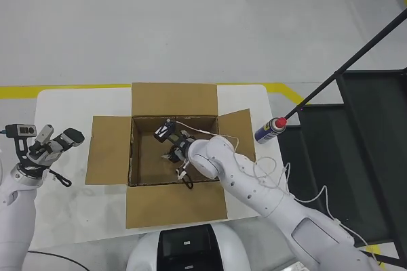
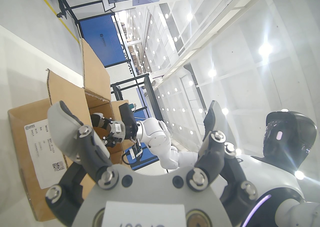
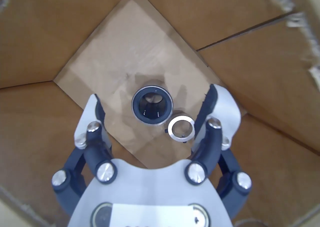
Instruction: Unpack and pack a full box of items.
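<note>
An open cardboard box (image 1: 108, 149) stands in the middle of the white table with its flaps spread. My right gripper (image 1: 171, 139) is down inside it, open, and in the right wrist view the right gripper (image 3: 153, 102) hangs above the box floor (image 3: 130, 45). Standing on end between its fingers is a black cylindrical bearing (image 3: 152, 106) with a steel rim. A small silver ring collar (image 3: 181, 129) lies beside the bearing, close to one finger. My left gripper (image 1: 54, 143) is open and empty, held above the table's left end, tilted toward the box (image 2: 32, 137).
A blue spray can with a red cap (image 1: 270, 129) stands on the table to the right of the box. A dark metal stair frame (image 1: 366, 135) stands off the table's right side. A black cable (image 1: 60, 179) trails by the left arm.
</note>
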Robot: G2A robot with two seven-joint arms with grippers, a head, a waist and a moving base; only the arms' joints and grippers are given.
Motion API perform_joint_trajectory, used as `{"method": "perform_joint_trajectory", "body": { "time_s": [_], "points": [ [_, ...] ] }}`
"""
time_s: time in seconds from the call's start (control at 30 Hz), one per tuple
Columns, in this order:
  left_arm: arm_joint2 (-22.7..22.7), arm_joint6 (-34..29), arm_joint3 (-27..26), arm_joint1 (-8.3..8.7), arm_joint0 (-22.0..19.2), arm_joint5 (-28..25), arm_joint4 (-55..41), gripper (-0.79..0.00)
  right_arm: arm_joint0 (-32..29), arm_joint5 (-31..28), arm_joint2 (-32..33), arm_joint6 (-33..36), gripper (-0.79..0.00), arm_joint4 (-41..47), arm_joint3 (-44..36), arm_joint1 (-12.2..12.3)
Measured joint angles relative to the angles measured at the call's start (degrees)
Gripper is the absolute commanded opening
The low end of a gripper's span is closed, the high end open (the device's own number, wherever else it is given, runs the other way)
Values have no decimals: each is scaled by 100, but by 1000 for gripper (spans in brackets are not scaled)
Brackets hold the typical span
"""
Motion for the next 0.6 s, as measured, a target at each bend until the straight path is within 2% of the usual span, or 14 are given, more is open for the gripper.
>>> {"method": "perform_joint_trajectory", "body": {
  "time_s": [0.13, 0.37, 0.47, 0.6],
  "points": [
    [0, 0, 0, 0, 0, 0, 0, 0, -535, -323, 583, 14, 0, 189, -996, 191],
    [0, 0, 0, 0, 0, 0, 0, 0, -1844, -963, 1934, -272, 0, 358, -2999, 538],
    [0, 0, 0, 0, 0, 0, 0, 0, -2380, -1018, 2464, -449, 0, 66, -3572, 645],
    [0, 0, 0, 0, 0, 0, 0, 0, -2993, -983, 3103, -786, 0, -93, -3934, 736]
  ]
}}
